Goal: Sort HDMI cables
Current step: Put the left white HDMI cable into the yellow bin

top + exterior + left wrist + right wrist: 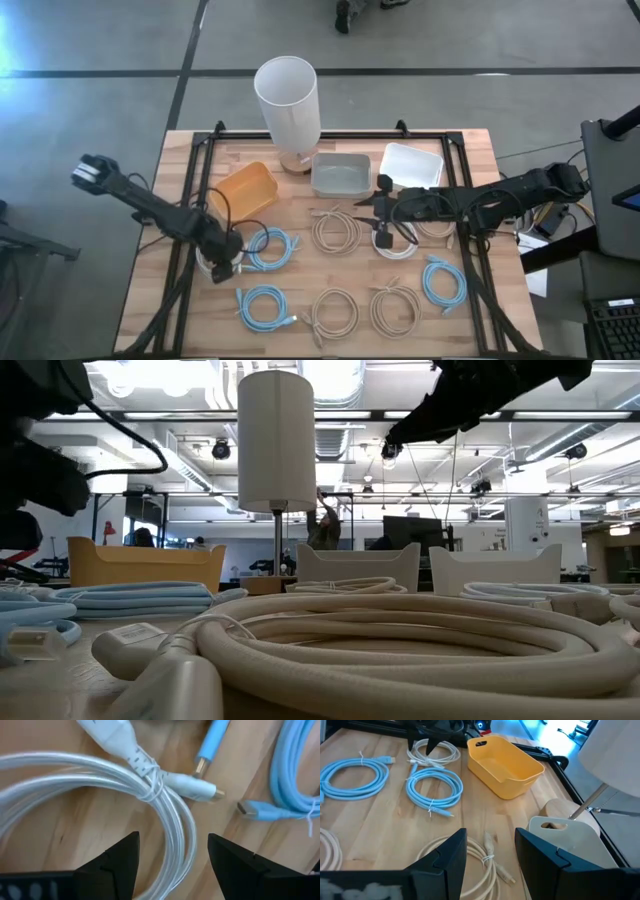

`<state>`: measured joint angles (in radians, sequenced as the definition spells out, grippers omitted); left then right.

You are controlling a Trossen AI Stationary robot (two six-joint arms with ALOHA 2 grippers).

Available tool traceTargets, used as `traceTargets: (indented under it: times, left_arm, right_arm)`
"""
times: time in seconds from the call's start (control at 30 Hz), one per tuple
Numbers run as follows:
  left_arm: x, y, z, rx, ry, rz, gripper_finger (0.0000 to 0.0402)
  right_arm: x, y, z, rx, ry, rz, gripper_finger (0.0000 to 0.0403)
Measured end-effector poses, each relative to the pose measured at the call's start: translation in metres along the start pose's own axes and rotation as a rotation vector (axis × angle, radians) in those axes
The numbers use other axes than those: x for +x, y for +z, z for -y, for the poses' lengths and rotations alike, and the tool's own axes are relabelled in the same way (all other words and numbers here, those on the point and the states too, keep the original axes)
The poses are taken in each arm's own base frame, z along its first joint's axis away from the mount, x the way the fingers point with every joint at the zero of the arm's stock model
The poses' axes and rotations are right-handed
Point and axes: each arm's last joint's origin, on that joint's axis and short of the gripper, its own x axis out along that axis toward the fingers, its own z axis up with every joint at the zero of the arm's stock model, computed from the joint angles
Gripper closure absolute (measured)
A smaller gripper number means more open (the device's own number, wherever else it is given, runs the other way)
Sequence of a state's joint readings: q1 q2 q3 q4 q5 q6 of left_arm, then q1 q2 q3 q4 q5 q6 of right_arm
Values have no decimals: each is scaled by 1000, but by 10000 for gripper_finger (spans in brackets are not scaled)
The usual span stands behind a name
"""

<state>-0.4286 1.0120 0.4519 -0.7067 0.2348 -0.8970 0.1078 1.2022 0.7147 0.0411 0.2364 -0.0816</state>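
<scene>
Several coiled HDMI cables lie flat on the wooden table: a white one (pixel 210 262), light blue ones (pixel 268 248) (pixel 265 307) (pixel 443 280), beige ones (pixel 335 230) (pixel 335 312) (pixel 395 310) and another white one (pixel 396 246). My left gripper (pixel 226 266) is low over the left white coil. In the left wrist view it (pixel 172 865) is open, with one finger on each side of the white coil's strand (pixel 172 827), and I see no touch. My right gripper (pixel 380 215) hovers open above the table's middle. In the right wrist view it (pixel 490 852) is over a beige coil (pixel 480 857).
An orange tray (pixel 245 190), a grey tray (pixel 340 175) and a white tray (pixel 412 163) stand along the far side. A tall white cylinder on a stand (pixel 288 100) rises behind them. A black frame (pixel 200 150) borders the table. Bare wood shows between the coils.
</scene>
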Motion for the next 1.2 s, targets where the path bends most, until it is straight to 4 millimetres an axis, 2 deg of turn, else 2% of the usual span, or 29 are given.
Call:
traceTargets:
  times: [0.23, 0.33, 0.43, 0.63, 0.7, 0.9, 1.2]
  left_arm:
    - [16, 0, -4, -3, 99, -29, 179]
    - [20, 0, -5, -3, 121, -39, 193]
    - [21, 0, -5, -2, 128, -42, 234]
    - [16, 4, 2, -19, 83, -19, 376]
    - [13, 7, 8, -25, 48, -2, 387]
    - [-6, 14, 27, 31, 44, 81, 390]
    - [-63, 17, 50, 34, 254, 163, 389]
  right_arm:
    - [0, 0, 0, -7, 0, 1, 239]
    - [0, 0, 0, 0, 0, 1, 239]
    - [0, 0, 0, 1, 0, 1, 239]
    - [-1, 0, 0, 0, 0, 2, 239]
    - [-1, 0, 0, -1, 0, 3, 239]
    - [-1, 0, 0, -8, 0, 1, 239]
    - [-1, 0, 0, -8, 0, 1, 239]
